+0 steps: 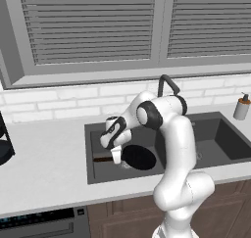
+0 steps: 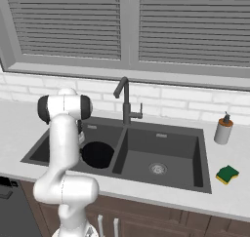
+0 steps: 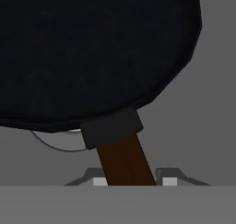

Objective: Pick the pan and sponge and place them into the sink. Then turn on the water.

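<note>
The black pan is low inside the left basin of the dark grey sink, over that basin's drain. Its reddish-brown handle points left. My gripper reaches down into the basin and is shut on the handle close to the pan. In the hand view the handle runs between my gripper fingertips, with the pan just beyond. In the right base view the pan lies in the left basin of the sink. The yellow and green sponge rests on the counter right of the sink.
The dark gooseneck faucet stands behind the divider between the basins. A beige soap dispenser stands on the counter at the sink's back right corner. Blinds cover the window above the white tile wall. A dark appliance sits at the far left.
</note>
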